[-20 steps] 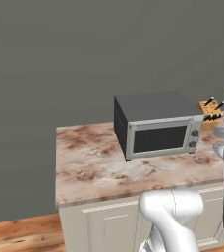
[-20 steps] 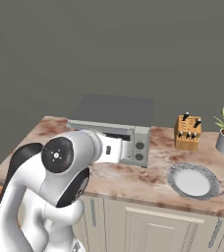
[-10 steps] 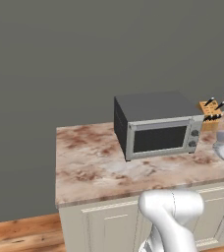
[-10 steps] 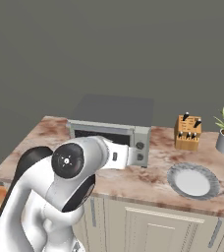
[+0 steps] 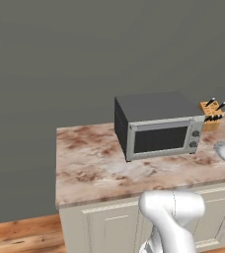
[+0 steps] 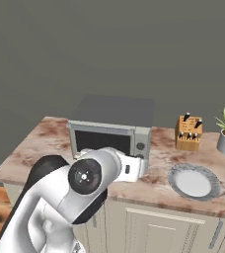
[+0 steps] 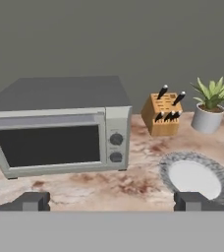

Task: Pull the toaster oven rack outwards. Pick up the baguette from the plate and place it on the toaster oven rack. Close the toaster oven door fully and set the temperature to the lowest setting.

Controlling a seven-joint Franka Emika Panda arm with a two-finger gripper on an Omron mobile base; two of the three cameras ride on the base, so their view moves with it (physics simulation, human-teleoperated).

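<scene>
a: left base view: the toaster oven (image 5: 159, 126) sits on the counter (image 5: 92, 163), its door (image 5: 160, 139) up.
b: right base view: plate (image 6: 194, 181) right of it, no bread visible.
a: hand view: gripper (image 7: 111, 202) spread wide, empty. now at the last step; the door is shut, so the temperature knob is next.
</scene>
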